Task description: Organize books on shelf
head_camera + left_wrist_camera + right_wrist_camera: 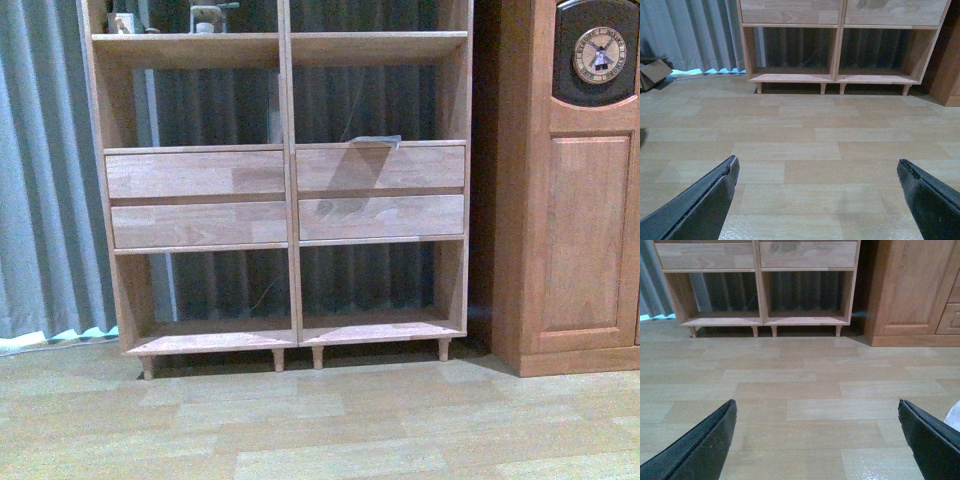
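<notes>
The light-wood shelf (288, 200) stands ahead against a grey curtain, with four drawer fronts in its middle and open compartments above and below. A thin pale flat item (375, 140) lies on top of the right drawer block; I cannot tell if it is the paperback. The dark teal book is out of view. The shelf's lower part also shows in the left wrist view (840, 55) and the right wrist view (759, 290). My left gripper (817, 167) and right gripper (817, 407) are open and empty over the bare floor, well short of the shelf. Neither arm shows in the front view.
A darker reddish cabinet (580, 200) with a clock (598, 52) stands right of the shelf. Small objects (205, 18) sit on the top shelf board. A cardboard box (655, 72) lies by the curtain at the left. A white item (954, 417) shows at one edge of the right wrist view.
</notes>
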Available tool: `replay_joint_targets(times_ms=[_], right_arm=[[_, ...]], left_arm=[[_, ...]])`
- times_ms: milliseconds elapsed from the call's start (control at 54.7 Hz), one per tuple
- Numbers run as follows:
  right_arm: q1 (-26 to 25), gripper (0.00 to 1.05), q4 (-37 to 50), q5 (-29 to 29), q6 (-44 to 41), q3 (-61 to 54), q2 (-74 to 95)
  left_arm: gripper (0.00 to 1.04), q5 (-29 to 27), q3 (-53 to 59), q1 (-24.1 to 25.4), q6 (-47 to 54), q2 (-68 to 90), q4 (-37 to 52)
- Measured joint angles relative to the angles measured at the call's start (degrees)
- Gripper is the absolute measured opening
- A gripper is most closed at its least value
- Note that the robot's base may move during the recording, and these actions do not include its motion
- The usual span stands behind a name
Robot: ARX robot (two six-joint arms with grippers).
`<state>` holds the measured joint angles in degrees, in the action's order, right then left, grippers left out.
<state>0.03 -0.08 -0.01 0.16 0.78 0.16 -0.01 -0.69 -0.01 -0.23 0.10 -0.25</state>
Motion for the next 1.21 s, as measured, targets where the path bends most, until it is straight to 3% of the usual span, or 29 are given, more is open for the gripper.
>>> replay_joint_targets(times_ms=[1206], right_arm=[[0.0, 0.98, 0.0, 0.0, 0.0, 0.0, 0.0]], left_arm=[[0.97, 0.0, 0.0, 0.0, 0.0, 0.0, 0.0]])
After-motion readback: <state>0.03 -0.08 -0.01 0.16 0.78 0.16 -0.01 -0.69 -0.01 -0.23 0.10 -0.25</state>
